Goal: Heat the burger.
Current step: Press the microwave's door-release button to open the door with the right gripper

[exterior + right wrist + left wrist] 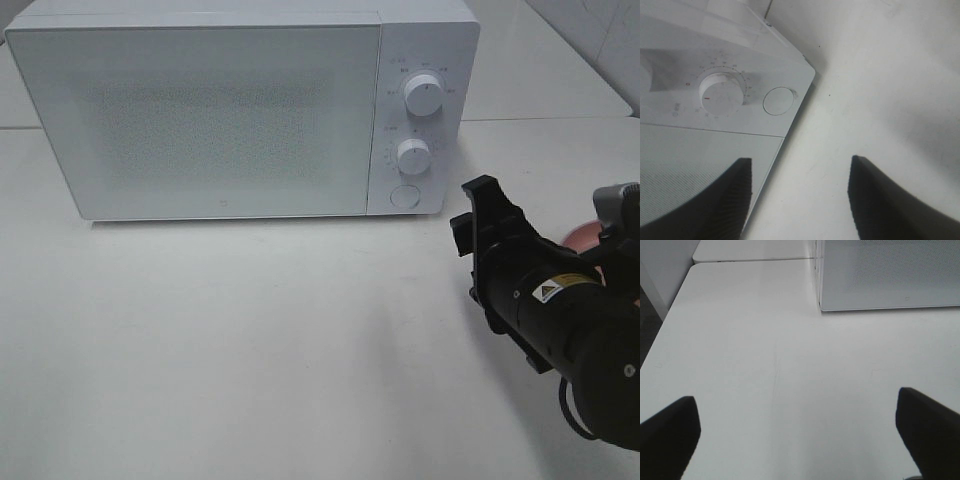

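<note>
The burger is out of view in all three frames. My right gripper [474, 216] hovers over the table just right of the white microwave's [200, 110] lower right corner, and its jaws are open with nothing between them. In the right wrist view its dark fingers [735, 195] frame bare table and the microwave's edge, with the lower knob [720, 92] and round button [778, 100] beyond the fingertips. The microwave door is shut. My left gripper [800, 435] is wide open over bare table, with the microwave's left corner [822, 307] beyond it. It is not seen in the exterior high view.
A pink plate [585, 236] peeks out behind my right arm at the right edge. The microwave has an upper knob [424, 95], a lower knob [412, 155] and a button [404, 195]. The white table [250, 330] runs in front.
</note>
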Controlling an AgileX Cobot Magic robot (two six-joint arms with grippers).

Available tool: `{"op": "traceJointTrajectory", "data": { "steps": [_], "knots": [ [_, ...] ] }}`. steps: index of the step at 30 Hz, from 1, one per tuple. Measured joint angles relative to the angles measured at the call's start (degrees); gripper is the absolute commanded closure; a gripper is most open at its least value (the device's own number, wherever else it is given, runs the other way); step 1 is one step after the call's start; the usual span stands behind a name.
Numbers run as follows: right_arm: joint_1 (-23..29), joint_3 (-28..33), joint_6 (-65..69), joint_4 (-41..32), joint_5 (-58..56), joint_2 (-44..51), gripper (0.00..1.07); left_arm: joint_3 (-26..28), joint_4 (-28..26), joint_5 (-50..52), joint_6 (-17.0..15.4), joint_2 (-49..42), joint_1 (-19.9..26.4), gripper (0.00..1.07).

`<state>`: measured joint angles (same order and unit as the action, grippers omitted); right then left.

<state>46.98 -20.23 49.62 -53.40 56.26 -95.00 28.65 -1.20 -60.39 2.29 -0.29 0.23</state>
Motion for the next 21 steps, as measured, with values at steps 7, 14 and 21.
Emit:
{"op": "traceJointTrajectory", "data": {
  "steps": [7,14,21],
  "knots": [
    [0.00,0.00,14.15,0.00,-0.40,0.00,0.87,0.00,0.00,0.00,0.00,0.00,0.00,0.07],
    [0.00,0.00,20.11,0.00,-0.40,0.00,1.07,0.00,0.00,0.00,0.00,0.00,0.00,0.07],
    [0.00,0.00,22.17,-0.06,-0.40,0.00,1.07,0.00,0.00,0.00,0.00,0.00,0.00,0.07]
  ]
}}
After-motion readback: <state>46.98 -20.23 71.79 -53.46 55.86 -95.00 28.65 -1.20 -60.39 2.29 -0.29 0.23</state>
